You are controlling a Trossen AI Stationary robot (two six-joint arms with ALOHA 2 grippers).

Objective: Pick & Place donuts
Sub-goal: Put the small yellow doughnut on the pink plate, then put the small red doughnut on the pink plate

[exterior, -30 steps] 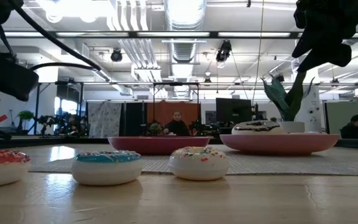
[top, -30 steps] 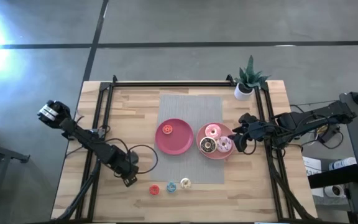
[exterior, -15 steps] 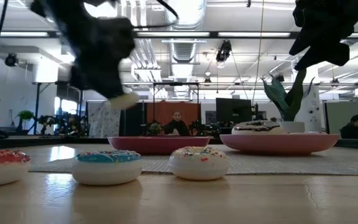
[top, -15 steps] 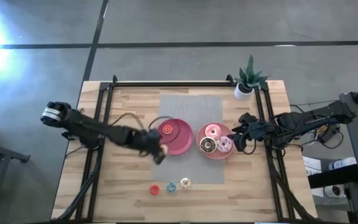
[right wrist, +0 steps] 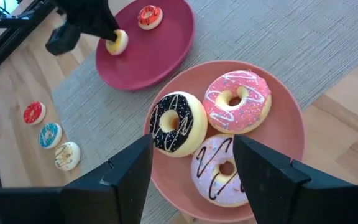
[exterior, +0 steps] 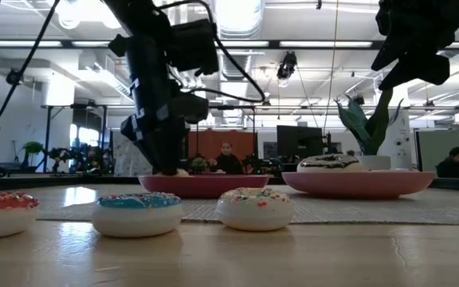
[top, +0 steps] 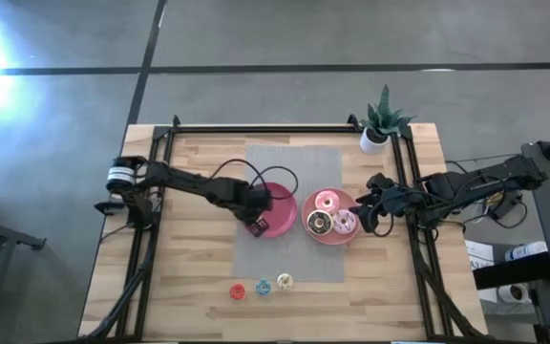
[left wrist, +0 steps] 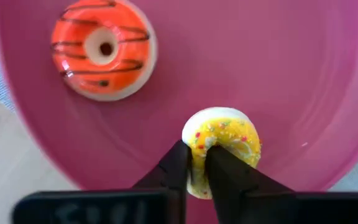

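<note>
While my left gripper (left wrist: 196,163) hung over the dark pink round plate (left wrist: 328,93), its fingers were clamped on the tiny yellow sprinkled toy donut (left wrist: 224,146), at that plate's near edge. The small orange chocolate-striped toy donut (left wrist: 104,50) lay on the same plate. My right gripper (right wrist: 191,171), fingers spread, waited over the neighbouring lighter pink plate (right wrist: 291,124).

There are no words, numbers or signs that can be read on anything in these pictures.
</note>
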